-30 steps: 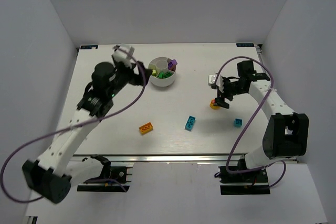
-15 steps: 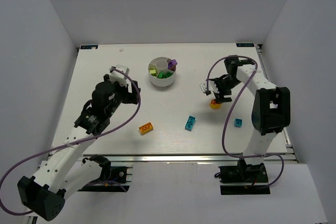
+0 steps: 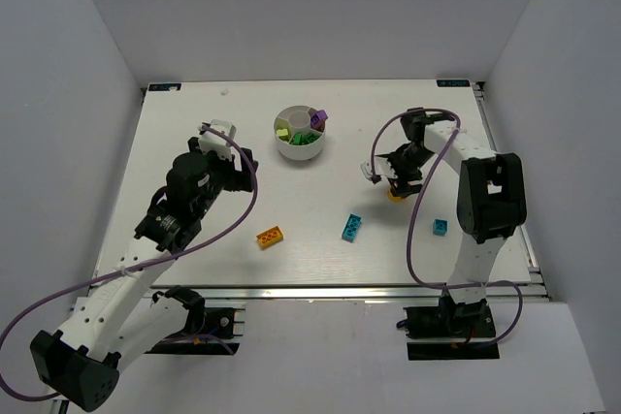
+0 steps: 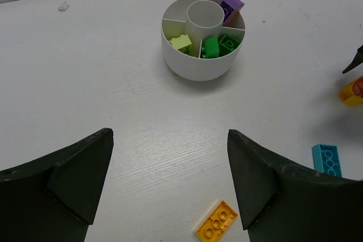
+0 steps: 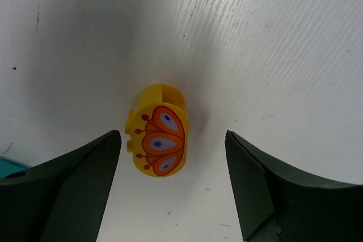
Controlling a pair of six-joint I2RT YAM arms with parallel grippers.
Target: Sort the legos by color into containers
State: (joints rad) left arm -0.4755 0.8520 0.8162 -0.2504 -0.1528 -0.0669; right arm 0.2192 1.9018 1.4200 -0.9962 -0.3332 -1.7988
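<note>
The left claw (image 4: 169, 140) hangs wide open and empty, the white bowl (image 4: 195, 73) at its two o'clock, probably parked out of the way. An orange brick (image 4: 217, 228) lies at its five o'clock. The right claw (image 5: 171, 134) is open astride the round yellow piece (image 5: 157, 140), not touching it, seemingly lined up to pinch it.

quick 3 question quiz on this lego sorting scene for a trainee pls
1. True or false: the right gripper is shut on the round yellow piece.
2. How many legos lie on the table outside the white bowl?
3. The purple brick is: A) on the table, B) poking over the bowl's rim, C) held in a gripper.
Key: 1 false, jaws open around it; 2 four: orange brick, two cyan bricks, yellow piece; 3 B.
</note>
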